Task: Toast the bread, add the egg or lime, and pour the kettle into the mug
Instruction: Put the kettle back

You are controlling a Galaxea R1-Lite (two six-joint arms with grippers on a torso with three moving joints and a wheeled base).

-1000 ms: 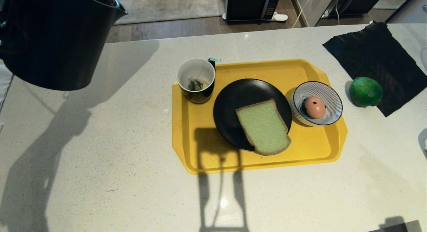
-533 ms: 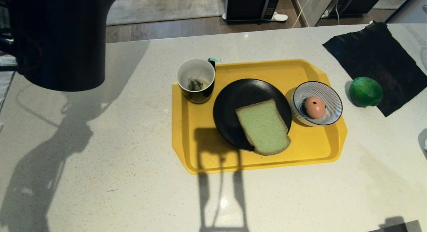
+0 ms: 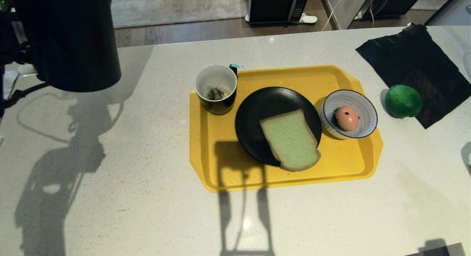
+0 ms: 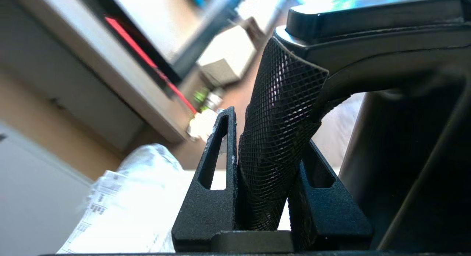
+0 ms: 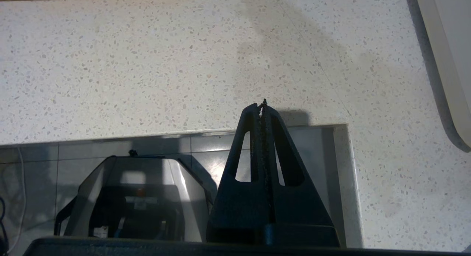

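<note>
- Tilted a second ago, the kettle (image 3: 70,39) now hangs upright at my far left, above the tabletop (image 3: 110,175).
- Left claw (image 4: 265,175) clamps its handle (image 4: 283,138).
- Right claw (image 5: 262,109) rests pinched closed, holding nothing.

the black kettle (image 3: 70,39) hangs upright at the frame's upper left. the black mug (image 3: 216,88) with its teabag, the green bread (image 3: 290,139) and the speckled egg (image 3: 347,118) sit mid-frame; the lime (image 3: 403,101) lies right.

Black kettle (image 3: 70,39), yellow tray (image 3: 220,167), pale green bread (image 3: 290,140), blue-striped bowl (image 3: 362,105)
</note>
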